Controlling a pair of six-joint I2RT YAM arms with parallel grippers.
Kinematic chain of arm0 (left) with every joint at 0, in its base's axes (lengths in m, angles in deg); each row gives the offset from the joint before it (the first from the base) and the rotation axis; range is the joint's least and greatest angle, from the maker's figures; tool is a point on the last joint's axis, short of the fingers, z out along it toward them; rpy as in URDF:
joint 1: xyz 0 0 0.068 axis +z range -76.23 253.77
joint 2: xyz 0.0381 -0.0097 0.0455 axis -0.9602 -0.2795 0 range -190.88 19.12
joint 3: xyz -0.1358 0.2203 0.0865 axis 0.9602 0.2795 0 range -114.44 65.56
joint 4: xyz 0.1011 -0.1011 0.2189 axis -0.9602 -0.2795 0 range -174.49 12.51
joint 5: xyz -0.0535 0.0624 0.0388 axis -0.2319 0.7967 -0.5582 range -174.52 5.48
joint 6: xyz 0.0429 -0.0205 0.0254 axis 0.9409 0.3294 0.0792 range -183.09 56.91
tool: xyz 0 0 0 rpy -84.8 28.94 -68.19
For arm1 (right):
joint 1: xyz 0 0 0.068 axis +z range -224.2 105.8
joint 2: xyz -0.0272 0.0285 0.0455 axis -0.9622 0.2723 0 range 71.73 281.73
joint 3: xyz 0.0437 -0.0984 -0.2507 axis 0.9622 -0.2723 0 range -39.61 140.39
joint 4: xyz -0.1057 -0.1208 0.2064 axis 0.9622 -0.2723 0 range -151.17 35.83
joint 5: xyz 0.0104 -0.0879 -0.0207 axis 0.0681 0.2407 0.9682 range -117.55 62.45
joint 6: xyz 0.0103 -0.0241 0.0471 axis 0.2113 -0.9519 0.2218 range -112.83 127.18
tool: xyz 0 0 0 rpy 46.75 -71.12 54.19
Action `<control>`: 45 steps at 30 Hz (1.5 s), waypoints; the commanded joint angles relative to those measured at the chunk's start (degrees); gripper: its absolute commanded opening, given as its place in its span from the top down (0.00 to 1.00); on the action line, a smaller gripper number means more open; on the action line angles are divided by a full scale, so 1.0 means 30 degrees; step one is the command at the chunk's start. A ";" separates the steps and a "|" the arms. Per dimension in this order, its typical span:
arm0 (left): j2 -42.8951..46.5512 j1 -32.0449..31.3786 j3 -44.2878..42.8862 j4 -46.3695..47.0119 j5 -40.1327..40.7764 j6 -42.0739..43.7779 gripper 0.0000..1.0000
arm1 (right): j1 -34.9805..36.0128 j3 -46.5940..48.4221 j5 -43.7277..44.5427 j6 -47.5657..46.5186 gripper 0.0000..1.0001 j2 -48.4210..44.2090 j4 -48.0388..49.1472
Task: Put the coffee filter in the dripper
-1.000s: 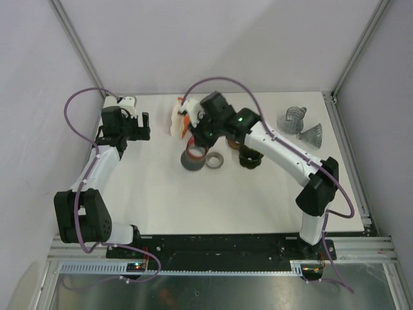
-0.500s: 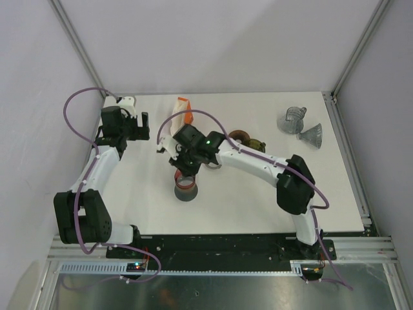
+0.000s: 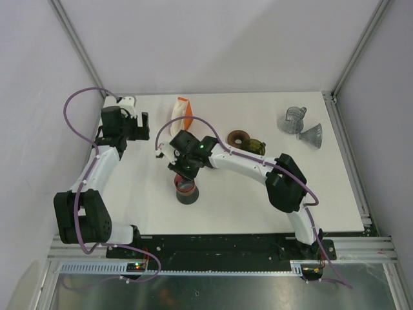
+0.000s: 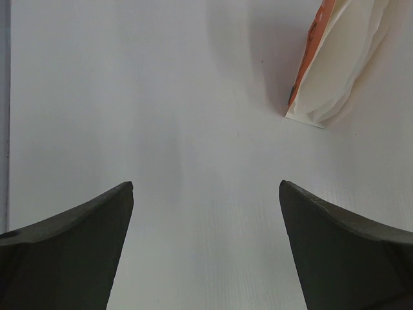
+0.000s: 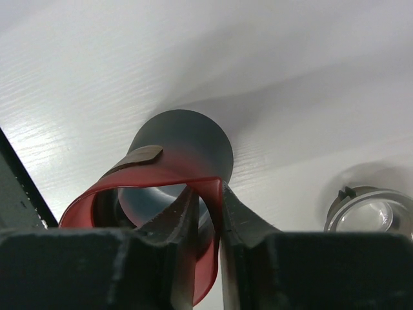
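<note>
While the white paper coffee filters (image 4: 345,58) sit in their orange-edged packet (image 3: 187,111) at the far middle of the white table (image 3: 310,194), the grey cone dripper with a red rim (image 5: 184,152) stands nearer, well apart, with no filter in it yet. Because the right gripper (image 5: 208,197) is just loosening from the thin red wall, one finger inside and one outside, a careless pull would likely tip the dripper or buckle its rim. That arm reaches far leftward, wrist bent down. The left gripper (image 4: 206,187), released, hovers just left of the packet, its arm stretched toward the far edge.
</note>
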 commanded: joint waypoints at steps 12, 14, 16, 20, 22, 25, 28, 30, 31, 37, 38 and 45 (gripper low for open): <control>0.0333 -0.0020 -0.0568 0.0257 0.0184 0.0475 0.01 | -0.0021 0.1629 -0.0497 -0.0096 0.46 -0.0908 0.0174; 0.0338 -0.0029 -0.0553 0.0248 0.0174 0.0481 0.00 | -0.0125 0.1735 -0.0815 -0.0056 0.43 -0.1360 0.0236; 0.0354 -0.0024 -0.0542 0.0253 0.0172 0.0518 0.00 | -0.0291 0.1783 -0.1275 -0.0009 0.39 -0.1832 0.0281; 0.0398 -0.0025 -0.0517 0.0236 0.0169 0.0545 0.00 | -0.0719 0.1645 -0.1831 0.0077 0.34 -0.2826 0.0284; 0.0435 -0.0023 -0.0489 0.0221 0.0163 0.0586 0.00 | -0.1098 0.1277 -0.1939 0.0229 0.29 -0.3524 0.0564; 0.0469 -0.0014 -0.0507 0.0233 0.0121 0.0590 0.00 | -0.1972 0.0255 -0.1994 0.0790 0.04 -0.5071 0.1574; 0.0514 -0.0017 -0.0494 0.0194 0.0043 0.0609 0.01 | -0.3927 -0.1371 -0.2034 0.2002 0.01 -0.6901 0.3231; 0.0559 -0.0014 -0.0484 0.0152 0.0007 0.0617 0.00 | -0.5650 -0.2589 -0.2092 0.3325 0.01 -0.7934 0.4179; 0.0567 -0.0028 -0.0467 0.0135 -0.0033 0.0623 0.00 | -0.7192 -0.3632 -0.2390 0.4439 0.01 -0.8492 0.5050; 0.0550 -0.0020 -0.0402 0.0083 -0.0269 0.0633 0.00 | -1.3788 -0.7789 -0.2177 0.8022 0.01 -0.9907 0.7043; 0.0548 -0.0031 -0.0382 0.0086 -0.0288 0.0645 0.00 | -1.4191 -0.7887 -0.1173 0.7857 0.01 -0.9669 0.6628; 0.0446 -0.0030 -0.0363 0.0075 -0.0326 0.0638 0.00 | -1.4571 -0.8013 0.4053 0.6602 0.13 -0.7742 0.4452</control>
